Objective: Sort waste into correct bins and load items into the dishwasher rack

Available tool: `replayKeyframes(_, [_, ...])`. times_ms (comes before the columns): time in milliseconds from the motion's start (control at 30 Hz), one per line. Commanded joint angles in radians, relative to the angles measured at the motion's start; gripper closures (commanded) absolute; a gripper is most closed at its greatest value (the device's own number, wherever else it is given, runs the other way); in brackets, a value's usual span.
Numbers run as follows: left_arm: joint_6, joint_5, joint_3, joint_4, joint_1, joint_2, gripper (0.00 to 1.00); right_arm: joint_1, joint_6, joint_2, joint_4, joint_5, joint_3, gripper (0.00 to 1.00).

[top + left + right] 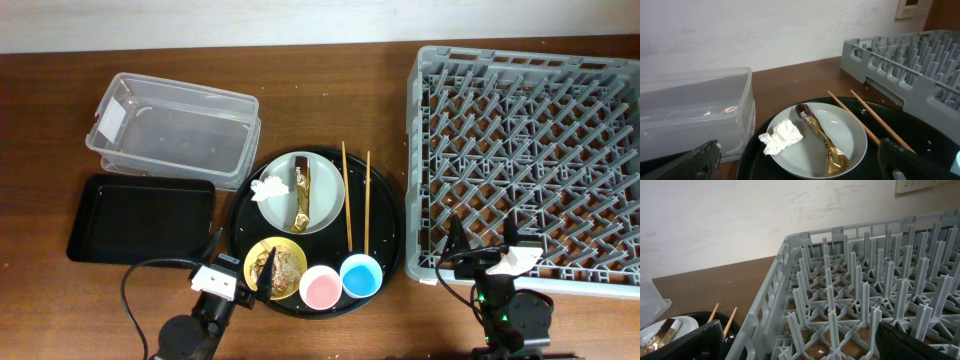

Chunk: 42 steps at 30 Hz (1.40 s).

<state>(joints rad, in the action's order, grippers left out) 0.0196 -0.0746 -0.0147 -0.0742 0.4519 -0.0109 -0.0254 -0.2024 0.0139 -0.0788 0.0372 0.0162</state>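
Left gripper (238,260) wide open beside bowl (252,255). Right gripper (484,240) wide open at rack (520,120) edge. Tissue (782,136), wrapper (821,140) lie on plate (852,135).

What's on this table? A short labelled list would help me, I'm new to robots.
Plate: pale-grey plate on round black tray, holding tissue and gold wrapper
Bowl: yellow bowl with food scraps
Cups: pink cup, blue cup, side by side
Chopsticks: two chopsticks right of the plate
Rack: grey rack, empty
Bins: clear tub, black rectangular tray, both empty
Grippers: left gripper, right gripper, both open
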Motion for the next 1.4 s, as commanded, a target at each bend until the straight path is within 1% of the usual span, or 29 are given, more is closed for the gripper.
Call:
replayKeyframes(0, [0.011, 0.008, 0.006, 0.032, -0.003, 0.005, 0.01, 0.007, 0.007, -0.010, 0.002, -0.002, -0.011, 0.02])
replayKeyframes(233, [0.011, 0.060, 0.005, 0.037, -0.003, 0.005, 0.01, 0.007, 0.006, -0.010, 0.001, -0.021, -0.011, 0.02])
replayKeyframes(367, [0.011, 0.206, 0.005, 0.066, -0.003, 0.005, 0.01, 0.006, 0.006, -0.009, 0.016, -0.158, -0.011, 0.02])
replayKeyframes(400, [0.011, 0.230, 0.005, 0.067, -0.003, 0.005, 0.01, 0.006, 0.002, -0.008, 0.016, -0.219, -0.011, 0.02])
replayKeyframes(467, [0.011, 0.265, 0.005, 0.076, -0.003, 0.005, 0.01, 0.006, 0.002, -0.008, 0.028, -0.359, -0.010, 0.02])
replayKeyframes(533, [0.002, 0.277, -0.003, 0.104, -0.003, 0.005, 0.01, 0.006, 0.002, -0.008, 0.017, -0.430, -0.002, 0.02])
replayKeyframes(600, [-0.005, 0.277, -0.044, 0.139, -0.003, 0.005, 0.01, 0.006, -0.002, -0.008, -0.056, -0.491, 0.049, 0.02])
replayKeyframes(633, [-0.005, 0.277, -0.086, 0.113, -0.003, 0.003, 0.01, 0.006, -0.014, -0.007, -0.124, -0.493, 0.094, 0.02])
replayKeyframes(700, [-0.005, 0.249, -0.213, -0.013, -0.003, -0.029, 0.01, 0.006, -0.016, 0.002, -0.266, -0.492, 0.222, 0.02])
replayKeyframes(800, [-0.006, 0.243, -0.391, -0.190, -0.003, -0.129, 0.01, 0.006, -0.016, 0.046, -0.402, -0.482, 0.381, 0.02])
replayKeyframes(833, [-0.008, 0.243, -0.462, -0.256, -0.003, -0.180, 0.01, 0.006, -0.015, 0.089, -0.483, -0.478, 0.471, 0.02])
replayKeyframes(933, [-0.024, 0.247, -0.698, -0.461, -0.003, -0.357, 0.00, 0.006, -0.016, 0.214, -0.681, -0.478, 0.658, 0.02])
replayKeyframes(967, [-0.027, 0.248, -0.807, -0.550, -0.003, -0.439, 0.00, 0.006, -0.015, 0.300, -0.797, -0.474, 0.756, 0.02])
replayKeyframes(1000, [-0.027, 0.248, -0.893, -0.620, -0.003, -0.505, 0.00, 0.006, -0.015, 0.361, -0.873, -0.471, 0.820, 0.02])
replayKeyframes(1067, [-0.026, 0.282, -1.084, -0.740, -0.003, -0.636, 0.01, 0.006, -0.014, 0.484, -1.005, -0.471, 0.937, 0.02])
replayKeyframes(1100, [-0.027, 0.297, -1.142, -0.777, -0.003, -0.671, 0.00, 0.006, -0.004, 0.554, -1.061, -0.470, 0.998, 0.02])
replayKeyframes(1133, [-0.027, 0.348, -1.199, -0.823, -0.003, -0.708, 0.01, 0.006, 0.017, 0.602, -1.083, -0.471, 1.035, 0.02])
replayKeyframes(1200, [-0.027, 0.425, -1.239, -0.840, -0.003, -0.736, 0.01, 0.006, 0.017, 0.680, -1.098, -0.480, 1.070, 0.02])
replayKeyframes(1267, [-0.027, 0.442, -1.240, -0.839, -0.003, -0.749, 0.01, 0.006, 0.011, 0.734, -1.115, -0.505, 1.073, 0.02])
replayKeyframes(1300, [-0.039, 0.442, -1.239, -0.857, -0.003, -0.764, 0.01, 0.006, 0.011, 0.762, -1.115, -0.510, 1.073, 0.01])
replayKeyframes(1367, [-0.106, 0.442, -1.239, -0.925, -0.003, -0.809, 0.01, 0.006, 0.012, 0.810, -1.129, -0.541, 1.073, 0.06])
